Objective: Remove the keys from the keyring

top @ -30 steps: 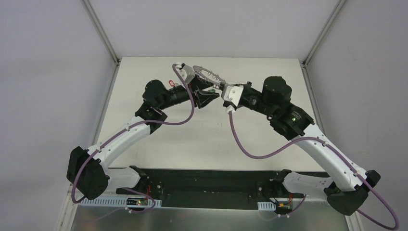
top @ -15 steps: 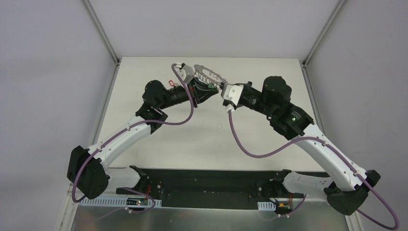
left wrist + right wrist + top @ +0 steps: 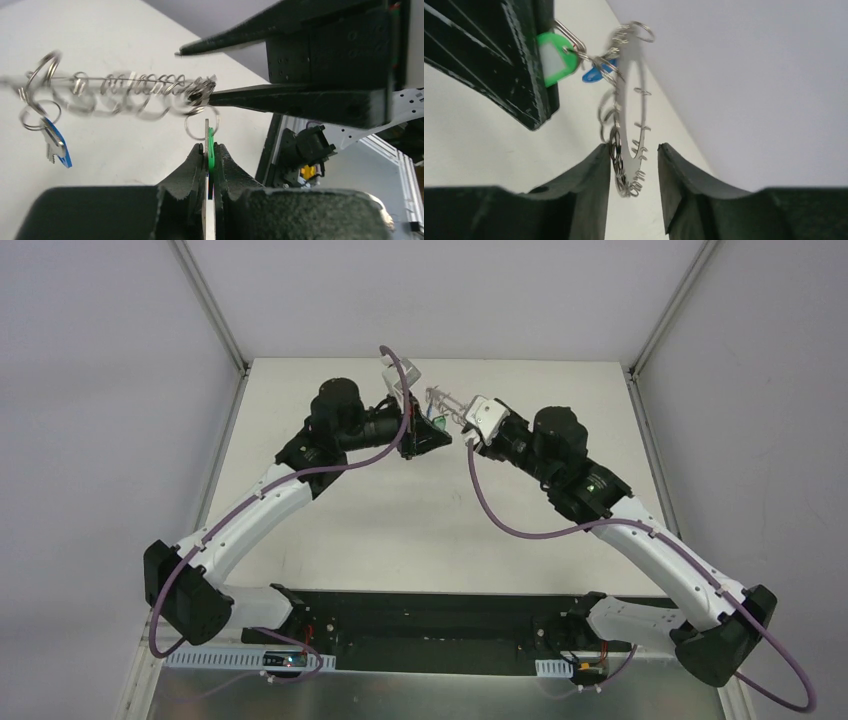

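- the table (image 3: 420, 530) is a flat, off-white top, seen from above as a plain matte surface.
- a metal rail (image 3: 212, 305) rises at its far left corner, and another at its far right corner.
- a black plate (image 3: 440, 615) lies across its near edge.

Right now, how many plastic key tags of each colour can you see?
Green oval plastic key tag: 1
Blue oval plastic key tag: 1
Red: 0 in view
Total: 2
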Action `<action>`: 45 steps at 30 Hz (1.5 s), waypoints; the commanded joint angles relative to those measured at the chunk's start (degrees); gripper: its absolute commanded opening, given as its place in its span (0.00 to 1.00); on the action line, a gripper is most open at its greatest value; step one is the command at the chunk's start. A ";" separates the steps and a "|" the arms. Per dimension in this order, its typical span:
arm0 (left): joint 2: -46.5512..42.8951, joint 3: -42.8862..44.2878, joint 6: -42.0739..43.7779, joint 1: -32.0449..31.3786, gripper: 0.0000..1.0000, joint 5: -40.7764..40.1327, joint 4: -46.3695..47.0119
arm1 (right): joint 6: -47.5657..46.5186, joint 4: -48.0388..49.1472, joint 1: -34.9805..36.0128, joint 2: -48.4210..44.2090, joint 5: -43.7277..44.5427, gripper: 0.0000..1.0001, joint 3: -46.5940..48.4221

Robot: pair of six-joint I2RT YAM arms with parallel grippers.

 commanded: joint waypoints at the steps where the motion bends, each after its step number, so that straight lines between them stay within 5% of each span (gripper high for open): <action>1: 1.75 9.53 0.74 -0.26 0.00 -1.27 -22.69 | 12.57 7.63 -2.49 -0.98 3.18 0.49 -2.94; 10: 17.93 37.16 14.89 0.38 0.00 3.23 -64.84 | 26.26 15.60 -5.67 -9.62 -9.74 0.54 -19.19; 19: 28.43 50.23 19.99 -1.37 0.00 -8.01 -82.71 | 29.88 18.33 -7.87 -15.75 -12.25 0.50 -25.47; 26: 30.93 56.48 25.44 -5.82 0.00 -26.06 -88.96 | 38.08 14.62 -9.78 -11.18 -3.75 0.47 -20.85; 33: 31.20 61.23 35.25 -11.23 0.00 -47.17 -86.90 | 40.28 26.48 -9.91 -11.65 -2.98 0.46 -27.12; 45: 22.99 51.43 60.78 -17.46 0.00 -34.83 -80.40 | 42.69 41.29 -10.62 -14.01 -11.50 0.45 -34.69</action>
